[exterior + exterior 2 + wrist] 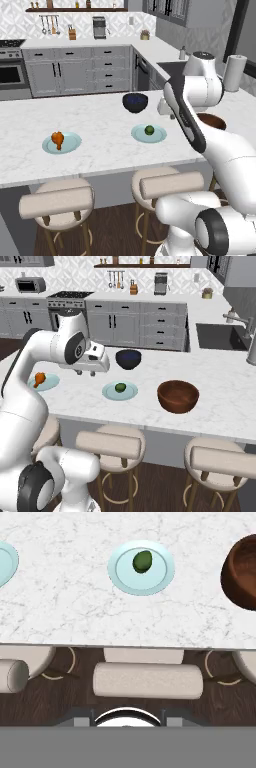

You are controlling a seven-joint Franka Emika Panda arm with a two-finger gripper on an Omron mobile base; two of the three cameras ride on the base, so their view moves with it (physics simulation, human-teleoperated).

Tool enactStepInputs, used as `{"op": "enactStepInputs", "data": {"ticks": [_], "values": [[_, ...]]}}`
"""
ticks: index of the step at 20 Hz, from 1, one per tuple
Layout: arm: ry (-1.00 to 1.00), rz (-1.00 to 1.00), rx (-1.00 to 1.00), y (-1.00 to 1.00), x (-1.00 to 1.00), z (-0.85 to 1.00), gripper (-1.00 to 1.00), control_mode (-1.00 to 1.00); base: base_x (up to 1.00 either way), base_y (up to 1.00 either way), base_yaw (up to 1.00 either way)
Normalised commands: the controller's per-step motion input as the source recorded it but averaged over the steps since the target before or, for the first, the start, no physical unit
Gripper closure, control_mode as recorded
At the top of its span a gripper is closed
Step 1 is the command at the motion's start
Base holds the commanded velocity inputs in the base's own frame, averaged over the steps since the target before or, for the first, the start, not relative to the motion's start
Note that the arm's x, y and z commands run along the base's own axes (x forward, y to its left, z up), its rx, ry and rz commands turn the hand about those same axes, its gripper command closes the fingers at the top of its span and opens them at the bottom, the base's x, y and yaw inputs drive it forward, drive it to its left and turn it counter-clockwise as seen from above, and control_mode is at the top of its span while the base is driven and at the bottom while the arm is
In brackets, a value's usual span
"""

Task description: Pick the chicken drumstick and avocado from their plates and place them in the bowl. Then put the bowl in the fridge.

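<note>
**A:** While the gripper (86,373) hangs above the table (100,150), I can tell that it is released, not clenched. Where are the targets?

**B:** Take the bowl (178,396) as landmark. The avocado (120,387) lies on the plate (111,392) just beside it; the drumstick (39,377) lies on the far plate (49,384), well apart from it.

**A:** How to do it well?

**B:** I'd centre over one item, descend straight, and close on food, not rim.

**A:** Counts?

**B:** Two plates, one drumstick, one avocado, two bowls: brown, plus the navy bowl (128,358) behind. Stools (116,443): three seen under the table edge.
</note>
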Motion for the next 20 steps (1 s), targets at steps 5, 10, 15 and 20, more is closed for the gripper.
{"op": "enactStepInputs", "data": {"ticks": [5,10,15,20], "values": [[0.30,-0.01,0.00,0.00,0.78,0.00,-1.00,-1.00,0.00,0.00,0.00],[0.38,-0.05,0.00,-0.02,1.00,-0.07,-1.00,-1.00,0.00,0.00,0.00],[0.05,-0.08,0.00,0.00,1.00,-0.48,-1.00,-1.00,0.00,0.00,0.00],[0.00,-0.03,0.00,-0.29,1.00,-0.79,-1.00,-1.00,0.00,0.00,0.00]]}}
